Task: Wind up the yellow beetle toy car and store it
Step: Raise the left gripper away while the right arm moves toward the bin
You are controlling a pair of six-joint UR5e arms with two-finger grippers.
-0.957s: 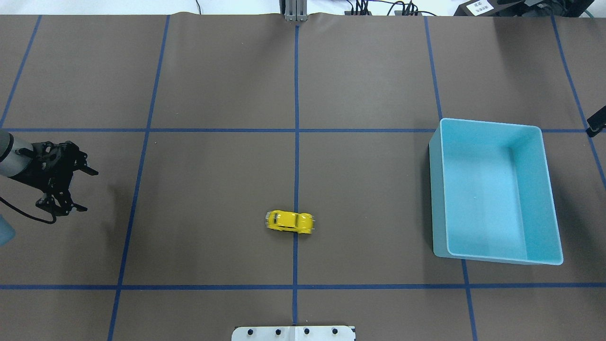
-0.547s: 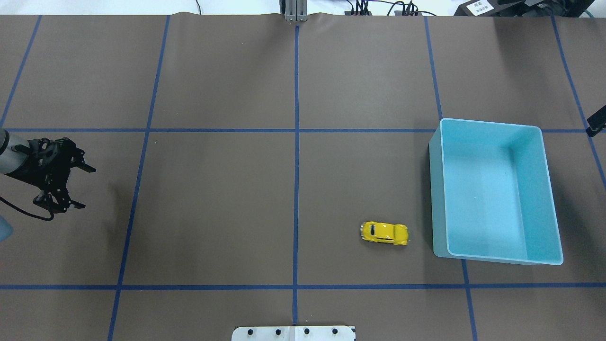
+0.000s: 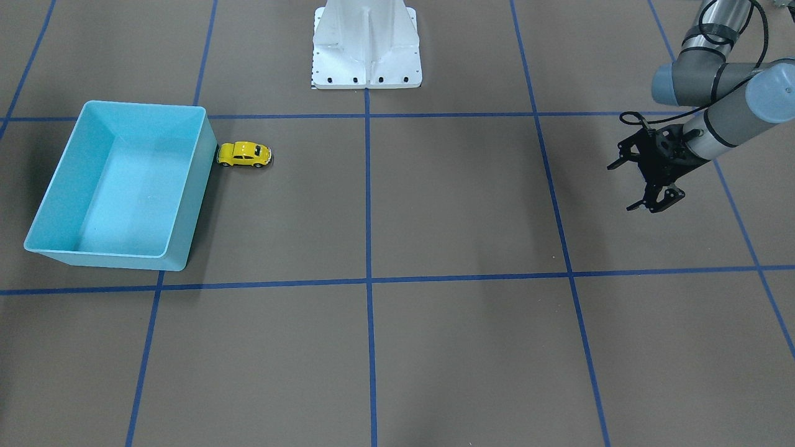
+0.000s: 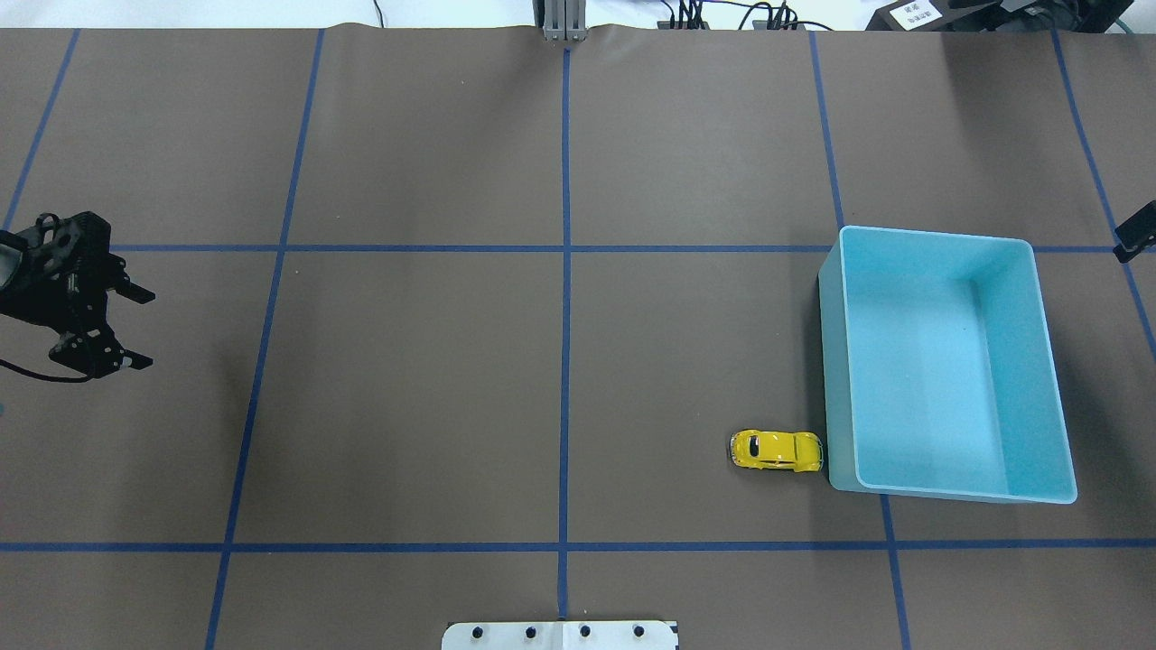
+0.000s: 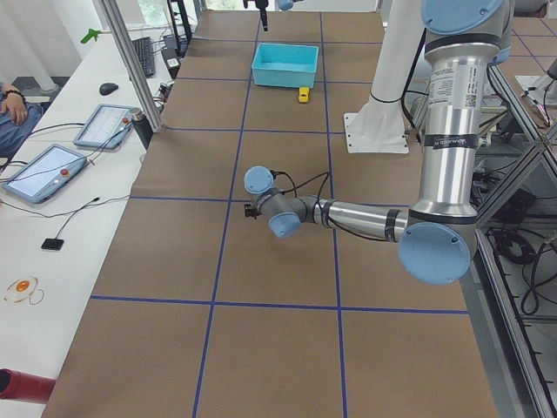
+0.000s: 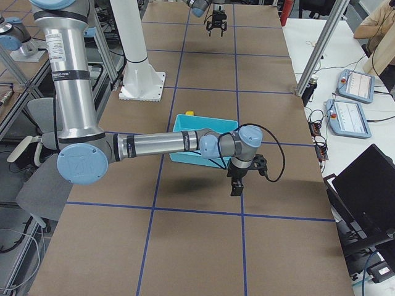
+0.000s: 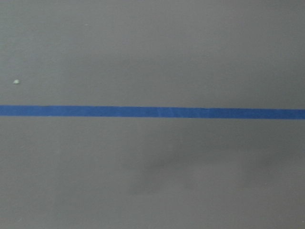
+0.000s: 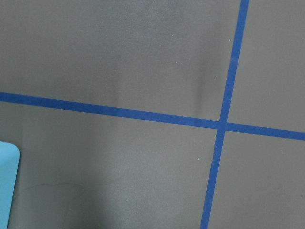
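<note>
car point(image 4: 777, 450) at bin point(image 4: 835, 361), right tool point(image 6: 235, 189) whole side-on

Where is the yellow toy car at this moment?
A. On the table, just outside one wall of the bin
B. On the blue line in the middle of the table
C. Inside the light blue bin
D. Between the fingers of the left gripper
A: the toy car stands on the table, its nose at the outer wall of the bin, with no gripper near it.
</note>
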